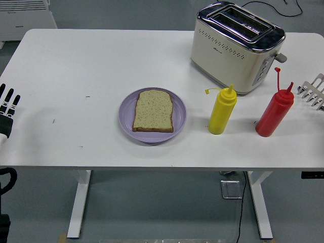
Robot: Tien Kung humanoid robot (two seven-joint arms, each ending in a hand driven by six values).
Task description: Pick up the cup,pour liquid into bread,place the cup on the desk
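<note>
A slice of bread (153,111) lies on a purple plate (126,119) near the table's middle. A yellow squeeze bottle (221,111) stands upright to the plate's right, and a red squeeze bottle (274,111) stands upright further right. No cup shows in view. My left hand (7,106) rests at the left edge with its fingers straight and holding nothing. My right hand (313,90) is out of view; a silver slotted rack stands at the right edge, just right of the red bottle.
A cream and chrome toaster (236,45) stands at the back right, behind the bottles. The white table (81,66) has its near edge at the picture's lower third. A white cabinet (25,17) stands beyond the far left corner.
</note>
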